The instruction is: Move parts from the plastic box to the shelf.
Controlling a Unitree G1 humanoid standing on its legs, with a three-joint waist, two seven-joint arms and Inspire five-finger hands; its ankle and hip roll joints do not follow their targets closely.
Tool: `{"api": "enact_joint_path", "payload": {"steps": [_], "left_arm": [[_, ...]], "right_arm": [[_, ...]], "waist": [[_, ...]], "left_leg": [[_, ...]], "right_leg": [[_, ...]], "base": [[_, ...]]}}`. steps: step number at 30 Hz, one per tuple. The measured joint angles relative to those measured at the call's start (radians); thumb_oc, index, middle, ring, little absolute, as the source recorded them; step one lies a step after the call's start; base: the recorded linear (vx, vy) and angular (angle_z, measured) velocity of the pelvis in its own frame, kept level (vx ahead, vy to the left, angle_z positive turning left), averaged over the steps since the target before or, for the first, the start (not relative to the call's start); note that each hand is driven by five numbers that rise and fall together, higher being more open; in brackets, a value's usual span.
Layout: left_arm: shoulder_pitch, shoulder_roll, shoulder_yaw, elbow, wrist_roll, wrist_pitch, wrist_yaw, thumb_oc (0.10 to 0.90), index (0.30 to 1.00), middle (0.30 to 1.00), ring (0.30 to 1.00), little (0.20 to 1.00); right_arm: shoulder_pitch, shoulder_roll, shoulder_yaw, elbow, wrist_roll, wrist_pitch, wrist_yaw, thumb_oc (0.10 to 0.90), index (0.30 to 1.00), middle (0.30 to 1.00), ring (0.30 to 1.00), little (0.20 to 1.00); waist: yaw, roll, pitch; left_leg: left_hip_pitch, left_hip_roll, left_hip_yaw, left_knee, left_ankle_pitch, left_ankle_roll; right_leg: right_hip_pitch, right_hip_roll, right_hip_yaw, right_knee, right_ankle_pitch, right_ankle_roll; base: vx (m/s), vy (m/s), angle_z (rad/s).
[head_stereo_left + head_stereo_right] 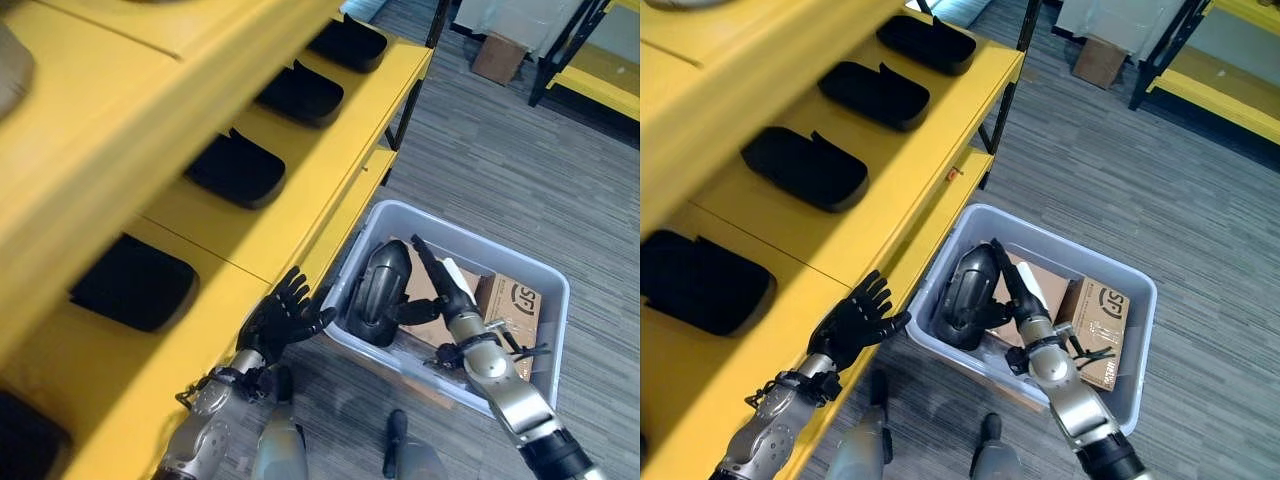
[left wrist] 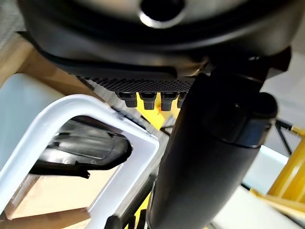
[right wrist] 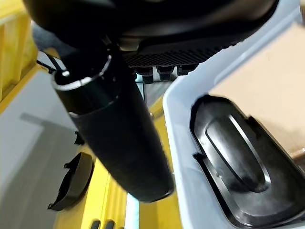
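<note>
Left: the yellow shelf (image 1: 900, 215) already carries several black parts (image 1: 805, 167), and the left hand (image 1: 853, 322) hovers at its near edge, fingers spread and empty. Right: above the plastic box (image 1: 1137, 290) the right hand (image 1: 1018, 292) hovers with extended fingers over a black part (image 1: 965, 285) leaning on the left wall, its thumb clear of it. With no visible curled grip, the part may slip back or snag the box rim during lifting.

A cardboard box (image 1: 498, 56) sits on grey carpet (image 1: 500, 170), near what may be a second rack (image 1: 590, 70).
</note>
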Motion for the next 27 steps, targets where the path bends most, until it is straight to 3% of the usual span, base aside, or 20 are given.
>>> {"api": "enact_joint_path", "payload": {"steps": [1, 2, 3, 5, 7, 8, 9, 10, 13, 16, 22, 27], "left_arm": [[0.025, -0.025, 0.001, -0.004, 0.001, 0.001, 0.001, 0.9, 1.0, 1.0, 1.0, 1.0], [0.041, -0.044, -0.001, 0.001, 0.002, 0.009, 0.003, 0.9, 1.0, 1.0, 1.0, 1.0], [0.044, -0.047, -0.011, 0.01, 0.004, 0.015, 0.001, 0.9, 1.0, 1.0, 1.0, 1.0], [0.044, -0.047, -0.041, 0.056, 0.004, 0.022, -0.026, 0.9, 1.0, 1.0, 1.0, 1.0], [0.045, -0.045, -0.07, 0.081, 0.004, 0.026, -0.047, 0.9, 1.0, 1.0, 1.0, 1.0], [0.042, -0.041, -0.083, 0.078, 0.004, 0.026, -0.059, 0.9, 1.0, 1.0, 1.0, 1.0], [0.036, -0.042, -0.09, 0.068, 0.004, 0.024, -0.061, 0.9, 1.0, 1.0, 1.0, 1.0], [0.031, -0.044, -0.091, 0.061, 0.004, 0.021, -0.062, 0.9, 1.0, 1.0, 1.0, 1.0], [-0.002, -0.043, -0.1, 0.073, 0.004, 0.016, -0.061, 0.9, 1.0, 1.0, 1.0, 1.0], [-0.021, -0.043, -0.096, 0.075, 0.004, 0.016, -0.06, 0.9, 1.0, 1.0, 1.0, 1.0], [-0.005, -0.037, -0.1, 0.079, 0.004, 0.017, -0.063, 0.9, 1.0, 1.0, 1.0, 1.0], [-0.026, -0.025, -0.132, 0.11, 0.005, 0.044, -0.103, 0.9, 1.0, 1.0, 1.0, 1.0]], "right_arm": [[-0.019, 0.0, 0.003, 0.003, -0.008, 0.021, -0.001, 0.9, 1.0, 1.0, 1.0, 1.0], [-0.025, 0.003, 0.003, 0.003, -0.019, 0.033, -0.002, 0.9, 1.0, 1.0, 1.0, 1.0], [-0.025, 0.0, 0.005, 0.004, -0.031, 0.035, -0.003, 0.9, 1.0, 1.0, 1.0, 1.0], [-0.025, -0.013, 0.004, 0.008, -0.039, 0.045, -0.004, 0.9, 1.0, 1.0, 1.0, 1.0], [-0.024, -0.05, 0.002, 0.007, -0.039, 0.044, -0.011, 0.9, 1.0, 1.0, 1.0, 1.0], [-0.023, -0.067, -0.002, 0.006, -0.039, 0.044, -0.021, 0.9, 1.0, 1.0, 1.0, 1.0], [-0.023, -0.082, -0.006, 0.005, -0.039, 0.044, -0.029, 0.9, 1.0, 1.0, 1.0, 1.0], [-0.024, -0.082, -0.009, 0.01, -0.04, 0.044, -0.037, 0.9, 1.0, 1.0, 1.0, 1.0], [-0.046, -0.024, 0.011, 0.051, -0.042, 0.025, -0.055, 0.9, 1.0, 1.0, 1.0, 1.0], [-0.073, -0.022, 0.032, 0.062, -0.042, 0.022, -0.042, 0.9, 1.0, 1.0, 1.0, 1.0], [-0.106, -0.043, 0.041, 0.062, -0.136, -0.026, -0.009, 0.9, 1.0, 1.0, 1.0, 1.0], [-0.225, -0.093, 0.094, 0.062, -0.199, -0.041, 0.084, 0.9, 1.0, 1.0, 1.0, 1.0]], "waist": [[0.0, 0.014, 0.004], [-0.002, 0.015, 0.005], [-0.004, 0.006, 0.009], [-0.005, -0.017, 0.011], [-0.029, -0.024, 0.009], [-0.05, -0.029, 0.006], [-0.066, -0.027, 0.004], [-0.058, -0.027, 0.004], [-0.058, -0.024, 0.002], [-0.056, -0.013, -0.004], [-0.039, 0.007, -0.016], [-0.023, 0.027, -0.014]], "left_leg": [[-0.004, 0.029, 0.018, 0.002, -0.021, 0.02], [-0.005, 0.047, 0.049, 0.005, -0.081, 0.04], [-0.006, 0.049, 0.062, 0.011, -0.134, 0.06], [0.002, 0.035, 0.115, 0.089, -0.154, 0.078], [0.055, -0.023, 0.169, 0.22, -0.2, 0.071], [0.09, -0.063, 0.187, 0.215, -0.235, 0.053], [0.102, -0.069, 0.189, 0.161, -0.193, 0.026], [0.104, -0.064, 0.19, 0.137, -0.169, 0.003], [0.107, -0.047, 0.179, 0.13, -0.155, 0.001], [0.111, -0.046, 0.174, 0.123, -0.151, 0.0], [0.104, -0.056, 0.168, 0.113, -0.147, 0.008], [0.041, -0.061, 0.157, 0.106, -0.118, 0.007]], "right_leg": [[-0.014, 0.016, -0.021, 0.034, -0.012, -0.03], [-0.02, 0.029, -0.039, 0.056, -0.03, -0.054], [-0.019, 0.028, -0.057, 0.065, -0.04, -0.07], [-0.007, 0.017, -0.08, 0.065, -0.044, -0.096], [0.003, -0.002, -0.1, 0.052, -0.038, -0.106], [0.002, -0.011, -0.115, 0.042, -0.029, -0.099], [-0.002, -0.006, -0.127, 0.037, -0.013, -0.089], [-0.011, 0.001, -0.129, 0.03, -0.005, -0.092], [0.011, 0.021, -0.138, -0.01, 0.011, -0.096], [0.016, 0.021, -0.142, -0.014, 0.012, -0.096], [0.0, 0.013, -0.145, 0.004, 0.01, -0.094], [-0.073, 0.004, -0.148, 0.039, 0.012, -0.098]], "base": [[-0.03, -0.203, 0.12], [-0.04, -0.235, 0.33], [-0.04, -0.181, 0.48], [-0.06, -0.165, 0.33], [-0.04, -0.106, 0.3], [0.0, -0.061, 0.48], [0.01, -0.037, 0.34], [0.02, -0.02, 0.16], [0.08, 0.06, 0.03], [0.06, 0.043, 0.05], [-0.01, 0.011, 0.02], [-0.06, 0.015, 0.06]]}}
